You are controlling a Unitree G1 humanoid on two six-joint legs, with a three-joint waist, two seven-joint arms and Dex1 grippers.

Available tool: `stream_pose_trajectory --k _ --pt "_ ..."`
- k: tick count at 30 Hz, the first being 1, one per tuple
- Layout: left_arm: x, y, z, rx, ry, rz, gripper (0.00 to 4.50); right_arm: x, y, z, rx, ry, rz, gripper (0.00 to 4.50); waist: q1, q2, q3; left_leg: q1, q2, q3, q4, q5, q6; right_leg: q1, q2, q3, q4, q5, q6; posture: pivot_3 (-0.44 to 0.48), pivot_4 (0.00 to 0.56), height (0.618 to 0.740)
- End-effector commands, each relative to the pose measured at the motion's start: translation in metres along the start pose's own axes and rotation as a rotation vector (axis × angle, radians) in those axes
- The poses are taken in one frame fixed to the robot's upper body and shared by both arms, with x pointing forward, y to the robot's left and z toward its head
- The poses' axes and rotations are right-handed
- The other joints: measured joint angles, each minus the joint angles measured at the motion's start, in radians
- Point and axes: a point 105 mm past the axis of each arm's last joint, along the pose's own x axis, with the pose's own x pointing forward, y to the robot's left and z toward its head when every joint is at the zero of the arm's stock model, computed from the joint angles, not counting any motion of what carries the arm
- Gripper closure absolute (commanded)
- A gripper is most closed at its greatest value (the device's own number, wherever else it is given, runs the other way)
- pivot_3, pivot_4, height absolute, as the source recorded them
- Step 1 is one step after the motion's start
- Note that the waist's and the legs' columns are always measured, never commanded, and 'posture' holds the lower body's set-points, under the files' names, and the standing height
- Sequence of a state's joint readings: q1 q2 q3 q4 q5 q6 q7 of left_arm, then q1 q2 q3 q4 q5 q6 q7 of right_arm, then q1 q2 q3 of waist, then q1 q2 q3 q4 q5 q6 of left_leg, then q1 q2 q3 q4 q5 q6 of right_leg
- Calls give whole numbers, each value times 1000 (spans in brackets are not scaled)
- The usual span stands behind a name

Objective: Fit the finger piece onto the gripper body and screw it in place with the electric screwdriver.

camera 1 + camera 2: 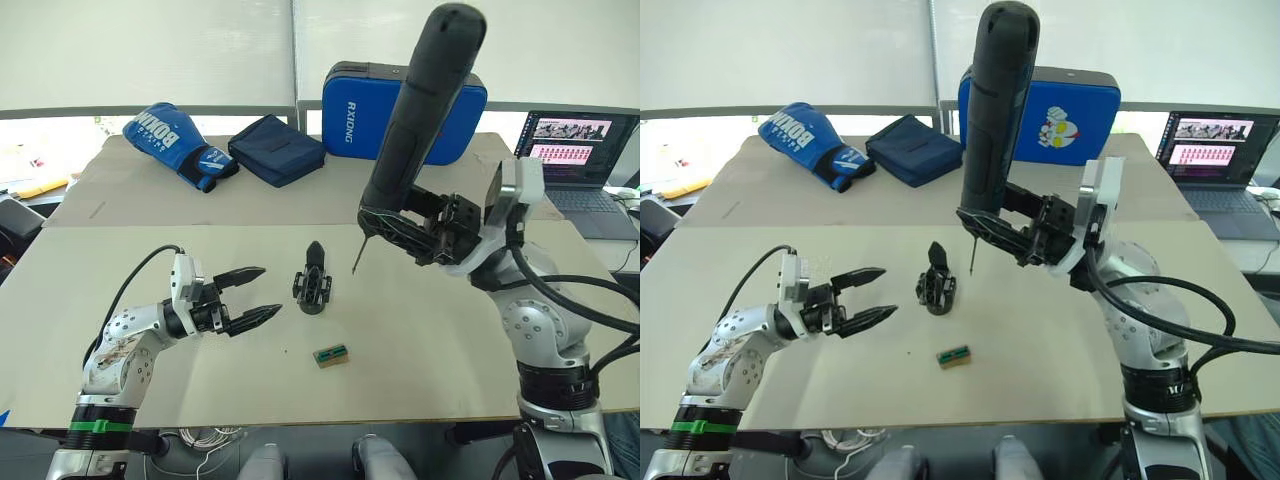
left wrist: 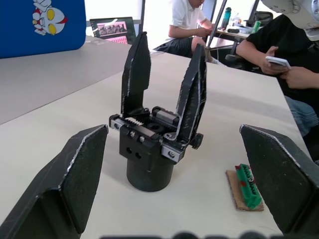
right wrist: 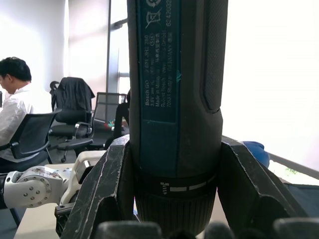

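Left gripper (image 1: 252, 294), white-cased with two black pointed fingers, spread wide and holding nothing, hovers low over the pale tan table (image 1: 420, 360). Just ahead of its fingertips, toward the table's middle, stands the gripper body (image 1: 312, 284), a small black mechanical block on a short round dark base with silver screws along its toothed rail. Its long axis is upright. In the left wrist view the body sits between the spread fingers but beyond their tips, not touched. Two tapered black fingers rise from it there; the finger piece (image 2: 193, 94), a flat black wedge with a pointed tip, appears to be the one on the side toward the green-and-tan block (image 1: 331, 355), already seated, though which of the two is the added one cannot be told with certainty. The block lies flat on the table, near the body on the robot's side.

Right gripper (image 1: 400, 228), pinching the electric screwdriver (image 1: 420, 120), a long thick dark grey-black cylinder with rounded end, holds it nearly upright, leaning slightly away from the body. Its thin metal bit (image 1: 358, 255) points down and hangs above the table just beside the body, apart from it.

The left arm is nearer the body for steadying. The likely next move turns on bringing the bit sideways and down onto a screw head.
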State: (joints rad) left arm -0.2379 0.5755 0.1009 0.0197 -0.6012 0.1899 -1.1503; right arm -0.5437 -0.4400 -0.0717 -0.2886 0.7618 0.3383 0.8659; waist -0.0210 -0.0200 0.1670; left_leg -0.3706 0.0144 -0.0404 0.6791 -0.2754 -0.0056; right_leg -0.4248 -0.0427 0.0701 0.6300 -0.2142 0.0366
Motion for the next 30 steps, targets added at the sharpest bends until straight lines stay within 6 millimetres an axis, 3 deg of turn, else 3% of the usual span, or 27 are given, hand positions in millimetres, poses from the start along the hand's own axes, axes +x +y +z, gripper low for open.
stream_pose_trajectory --k 1,18,30 --pt "-4 9 10 35 -22 26 0 18 -1 14 -56 -71 25 2595 -3 0 0 0 0 0 0 0 0 0 0 0 0 0 0 0 150 740" --pt "-2 11 0 41 13 30 0 54 7 -10 -30 -72 65 2595 -18 0 0 -1 0 -2 -1 0 0 -1 -1 -1 1 0 -1 0 150 740" --pt "1 13 -21 47 43 19 0 68 10 -27 -15 -40 85 2595 -21 0 0 -1 0 -2 -1 0 0 -2 -1 -1 1 0 -1 0 150 740"
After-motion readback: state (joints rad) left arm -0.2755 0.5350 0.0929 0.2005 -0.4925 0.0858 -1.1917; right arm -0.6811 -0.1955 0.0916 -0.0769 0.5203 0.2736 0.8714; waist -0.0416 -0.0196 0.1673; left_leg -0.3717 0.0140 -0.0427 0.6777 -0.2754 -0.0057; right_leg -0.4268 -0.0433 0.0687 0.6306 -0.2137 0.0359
